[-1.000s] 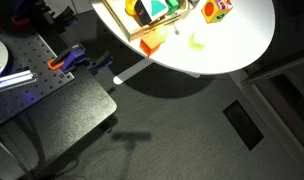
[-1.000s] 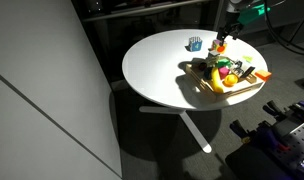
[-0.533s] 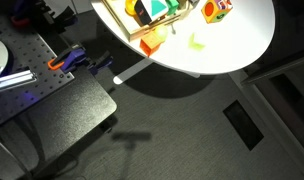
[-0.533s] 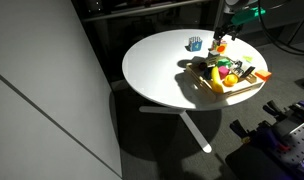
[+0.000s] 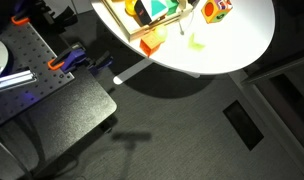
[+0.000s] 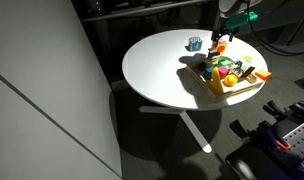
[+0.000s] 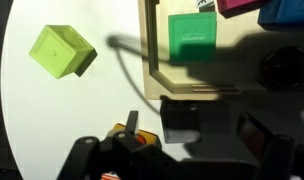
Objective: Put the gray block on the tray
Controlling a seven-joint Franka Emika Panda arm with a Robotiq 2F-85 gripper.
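Observation:
In the wrist view the gray block [image 7: 182, 116] lies in deep shadow on the white table, just outside the near corner of the light-wood tray [image 7: 152, 62]. My gripper [image 7: 192, 132] hangs over it. Its two fingers stand apart on either side of the block, with gaps on both sides, so it looks open. In an exterior view the gripper [image 6: 219, 40] is at the far side of the tray [image 6: 254, 88]. The gray block itself shows in one exterior view.
A pale-green block [image 7: 62, 52] [image 5: 197, 40] lies on the table beside the tray. An orange block [image 7: 120, 134] [image 5: 150, 45] sits by my left finger. The tray holds a green block [image 7: 192, 38] and several colored toys. A small blue object [image 6: 195, 43] stands on the round table [image 6: 157, 70].
In the exterior view the gripper and arm have shifted slightly toward the left along the tray's far side. The blocks and the tray have not moved.

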